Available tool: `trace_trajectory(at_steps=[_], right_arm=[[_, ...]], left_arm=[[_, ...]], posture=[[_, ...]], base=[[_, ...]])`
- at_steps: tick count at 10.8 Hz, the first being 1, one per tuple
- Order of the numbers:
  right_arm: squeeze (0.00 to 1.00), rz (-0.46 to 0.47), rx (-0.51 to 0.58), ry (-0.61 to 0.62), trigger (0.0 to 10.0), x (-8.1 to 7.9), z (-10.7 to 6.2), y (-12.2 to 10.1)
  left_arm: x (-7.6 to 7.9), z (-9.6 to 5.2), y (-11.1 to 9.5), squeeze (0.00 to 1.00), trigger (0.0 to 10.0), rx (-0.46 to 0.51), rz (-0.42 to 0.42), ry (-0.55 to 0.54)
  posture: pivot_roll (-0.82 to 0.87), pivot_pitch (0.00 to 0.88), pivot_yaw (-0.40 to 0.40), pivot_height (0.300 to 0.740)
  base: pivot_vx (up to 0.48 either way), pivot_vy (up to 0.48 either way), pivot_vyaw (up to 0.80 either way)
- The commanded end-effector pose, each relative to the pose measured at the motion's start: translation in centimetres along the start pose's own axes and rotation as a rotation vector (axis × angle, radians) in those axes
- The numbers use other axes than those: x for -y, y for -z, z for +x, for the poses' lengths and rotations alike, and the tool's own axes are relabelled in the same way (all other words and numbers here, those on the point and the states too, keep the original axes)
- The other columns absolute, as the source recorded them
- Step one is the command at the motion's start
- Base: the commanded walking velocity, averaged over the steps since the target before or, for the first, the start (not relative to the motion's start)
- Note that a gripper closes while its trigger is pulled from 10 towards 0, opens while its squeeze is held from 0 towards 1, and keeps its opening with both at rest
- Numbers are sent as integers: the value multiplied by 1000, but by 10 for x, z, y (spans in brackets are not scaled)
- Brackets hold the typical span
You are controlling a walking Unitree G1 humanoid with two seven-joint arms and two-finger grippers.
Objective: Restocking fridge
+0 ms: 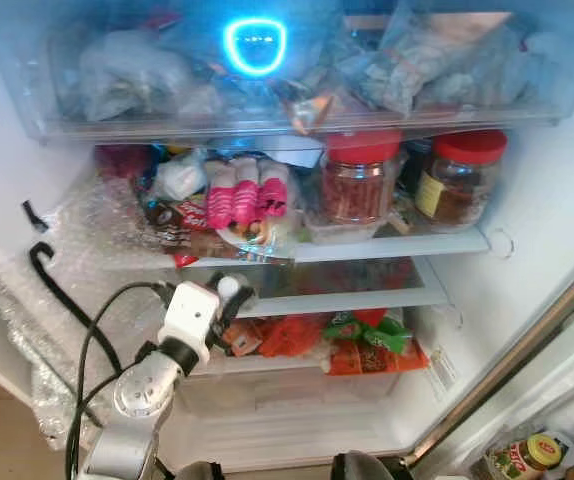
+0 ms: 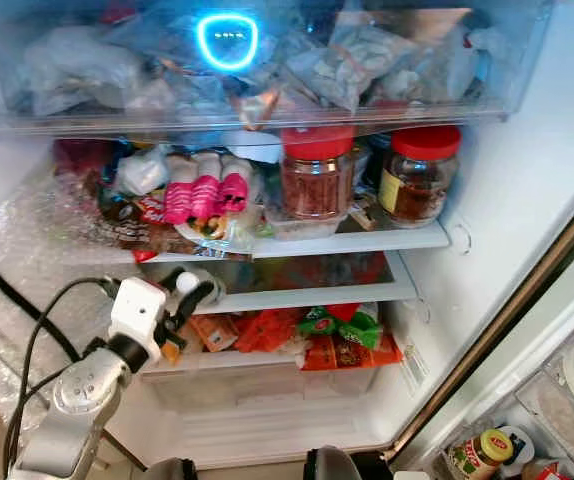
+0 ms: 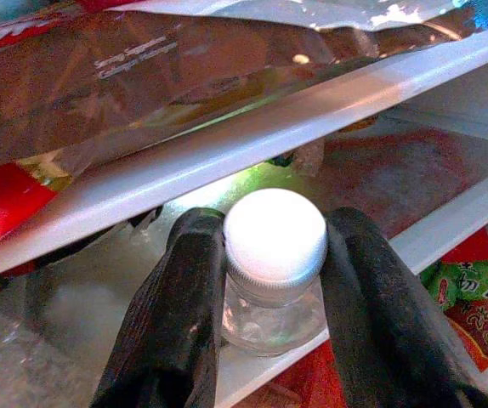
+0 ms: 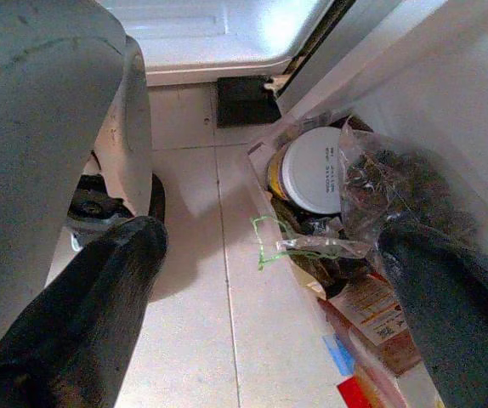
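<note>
Fridge (image 1: 527,200) already well stocked; left gripper (image 3: 274,340) clamps white-capped bottle (image 3: 275,263) at middle shelf (image 1: 367,300), seven o'clock, unreleased. Right gripper (image 4: 269,314) idle, fingers spread, empty.

Bright fridge interior; blue ring light (image 1: 255,46) glares above; head views soft, wrist views sharp with blurred near fingers.

Open fridge, shelves stacked from drawer down

2 red-lidded glass jars (image 1: 362,180) stand right on the upper white shelf (image 1: 387,246), pink-labelled small bottles (image 1: 245,195) to their left; below, the left hand (image 1: 229,298) holds a white-capped clear bottle at the middle glass shelf's (image 1: 367,297) front edge.
</note>
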State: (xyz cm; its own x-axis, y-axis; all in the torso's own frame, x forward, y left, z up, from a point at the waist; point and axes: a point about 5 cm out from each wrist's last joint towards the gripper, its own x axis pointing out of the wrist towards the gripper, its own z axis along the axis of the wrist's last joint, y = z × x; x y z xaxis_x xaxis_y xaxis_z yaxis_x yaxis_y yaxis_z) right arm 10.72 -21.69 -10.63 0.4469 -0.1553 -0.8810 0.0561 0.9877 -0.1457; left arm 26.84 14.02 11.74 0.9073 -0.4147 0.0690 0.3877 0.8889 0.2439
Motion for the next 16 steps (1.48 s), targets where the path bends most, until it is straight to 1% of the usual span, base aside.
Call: trace_trajectory(at_steps=[1,2,3,4,6,7,9,11,13,15,16], right_arm=[[0,-7,1,-7,10000,-2,0,-1],[0,-8,2,-8,10000,-2,0,-1],[0,-6,6,-7,10000,-2,1,-3],[0,-4,8,-7,10000,-2,1,-3],[0,-4,12,-8,10000,-1,1,-4],[0,-5,15,-9,10000,-1,1,-5],[0,-5,18,-10,10000,-1,1,-5],[0,-2,21,-11,10000,-1,1,-6],[0,-2,21,-12,10000,-2,1,-6],[0,-1,21,-12,10000,-2,1,-6],[0,-1,22,-12,10000,-2,1,-7]], left_arm=[[-3,2,-8,0,10000,44,22,-12],[-4,2,-8,0,10000,42,22,-13],[-6,-1,6,0,10000,11,8,-38],[-8,-2,8,0,10000,4,7,-47],[-15,-7,18,0,10000,-20,-24,-94],[-19,-12,26,0,10000,-48,-47,-128],[-21,-20,37,0,10000,-84,-81,-163],[-21,-36,59,0,10000,-176,-162,-204],[-18,-48,78,0,10000,-269,-223,-210],[-18,-54,87,0,10000,-304,-239,-214],[-20,-54,91,0,10000,-325,-244,-223]], posture=[[-88,0,-21,642],[-88,0,-21,642],[-92,0,-21,642],[-92,0,-21,642],[-90,0,-27,642],[-88,0,-31,642],[-88,0,-34,642],[-88,0,-32,642],[-86,0,-30,642],[-87,0,-29,642],[-85,0,-30,642]], base=[[0,0,0],[0,0,0],[0,0,0],[0,0,0],[0,0,0],[0,0,0],[0,0,0],[0,0,0],[0,0,0],[0,0,0],[0,0,0]])
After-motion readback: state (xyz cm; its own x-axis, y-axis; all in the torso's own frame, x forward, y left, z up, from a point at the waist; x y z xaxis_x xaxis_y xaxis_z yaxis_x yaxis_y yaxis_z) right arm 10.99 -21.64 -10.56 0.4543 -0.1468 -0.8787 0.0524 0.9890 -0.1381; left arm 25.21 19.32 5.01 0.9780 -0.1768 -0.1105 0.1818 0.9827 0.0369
